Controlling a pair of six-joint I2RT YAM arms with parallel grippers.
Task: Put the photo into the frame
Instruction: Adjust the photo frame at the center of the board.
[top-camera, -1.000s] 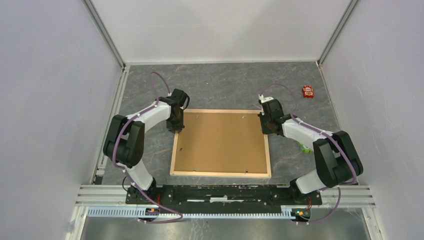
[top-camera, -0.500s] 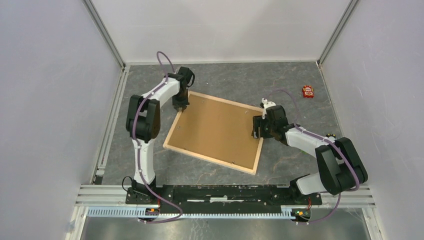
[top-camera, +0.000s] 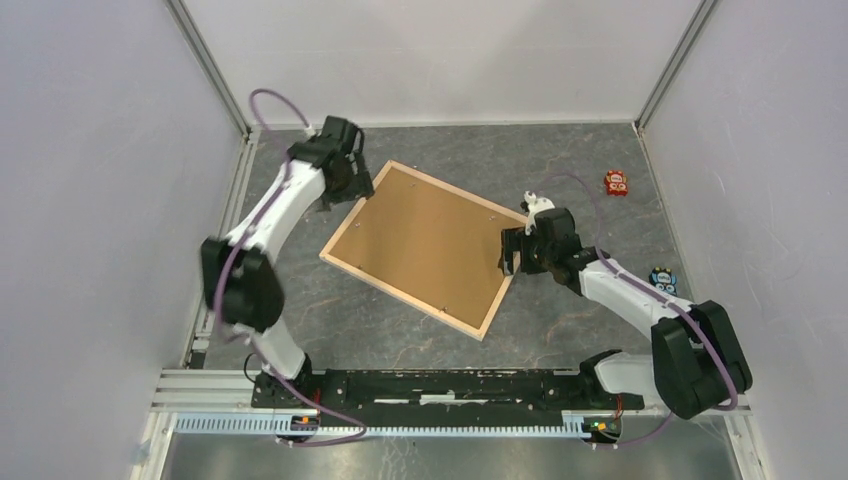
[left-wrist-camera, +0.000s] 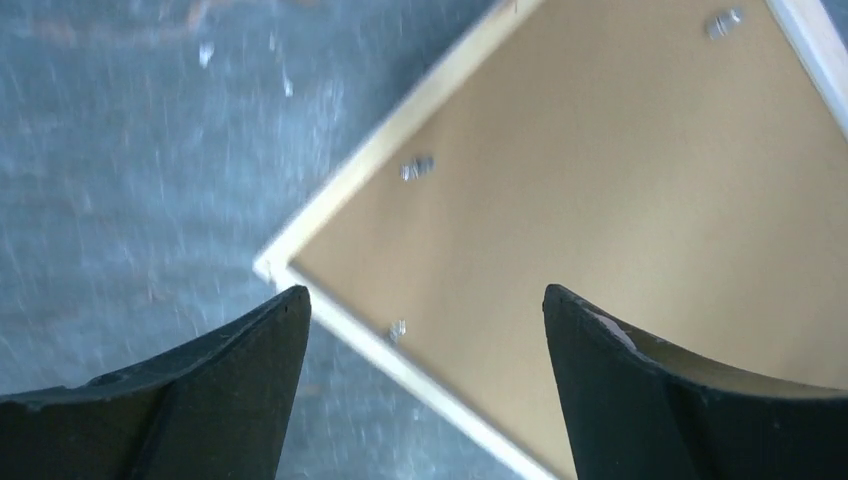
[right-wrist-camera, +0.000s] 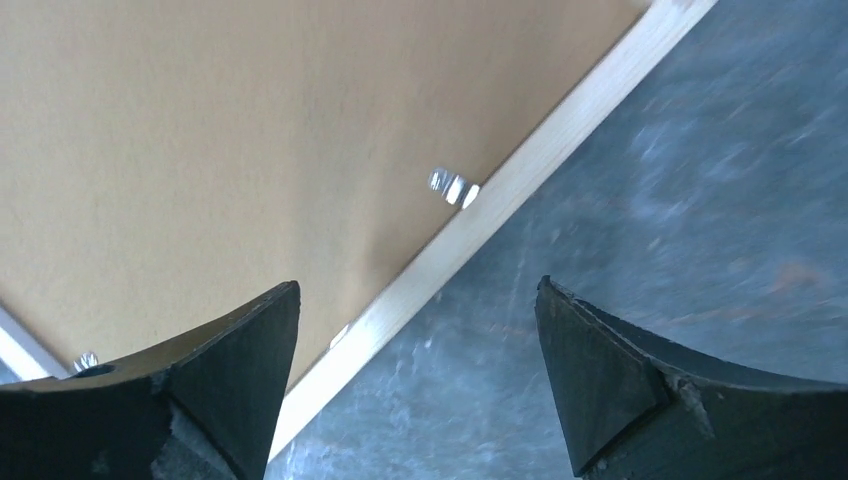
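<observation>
A robotics lab cell; white panel walls (top-camera: 440, 60); aluminium base rail (top-camera: 200, 385); grey tabletop (top-camera: 460, 150).

Red trinket (top-camera: 616, 183) and blue trinket (top-camera: 663, 281) lie on the table (top-camera: 440, 150).

Front face of the frame (top-camera: 401, 298) turned down, unseen; cropped at picture edges in both wrist views, with motion blur along the rails in the left one; too small to identify: red item (top-camera: 616, 182) at far right, blue item (top-camera: 663, 281) beside the right arm (top-camera: 622, 293).
</observation>
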